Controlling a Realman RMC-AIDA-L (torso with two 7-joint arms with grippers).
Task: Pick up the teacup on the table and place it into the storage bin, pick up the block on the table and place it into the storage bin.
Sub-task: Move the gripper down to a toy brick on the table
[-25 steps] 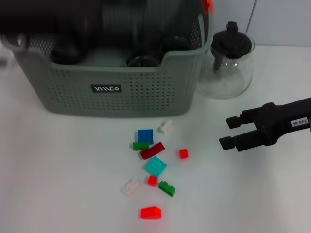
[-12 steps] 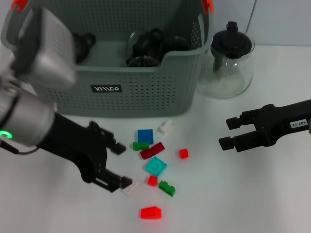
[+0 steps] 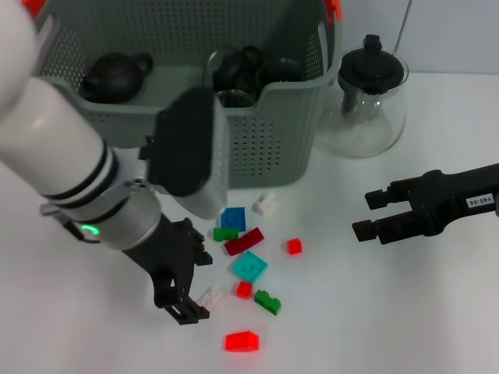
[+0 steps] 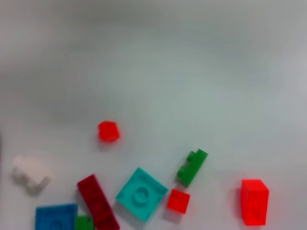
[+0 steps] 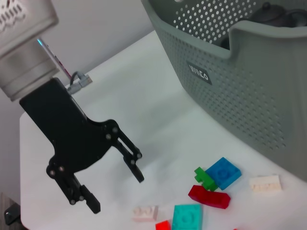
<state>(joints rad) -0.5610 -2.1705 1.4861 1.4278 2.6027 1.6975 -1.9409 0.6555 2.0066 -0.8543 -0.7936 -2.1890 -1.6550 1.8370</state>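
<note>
The grey-green perforated storage bin (image 3: 234, 148) stands at the back; it also shows in the right wrist view (image 5: 249, 96). Dark teaware (image 3: 238, 72) lies inside it, and no teacup shows on the table. Several small blocks lie in front of the bin: blue (image 3: 232, 219), dark red (image 3: 244, 241), teal (image 3: 249, 267), and a white block (image 3: 210, 297). My left gripper (image 3: 195, 284) is open, low over the table, just left of the white block; it also shows in the right wrist view (image 5: 117, 191). My right gripper (image 3: 366, 214) is open and empty at the right, apart from the blocks.
A glass teapot with a black lid (image 3: 366, 93) stands right of the bin. More blocks lie near: a red one (image 3: 242, 341) at the front, green (image 3: 267, 302), small red (image 3: 294, 246), and white (image 3: 265, 204) by the bin.
My left arm has come away from over the bin and swung down to the table; its open gripper now sits beside the white block. The right arm has not moved.
</note>
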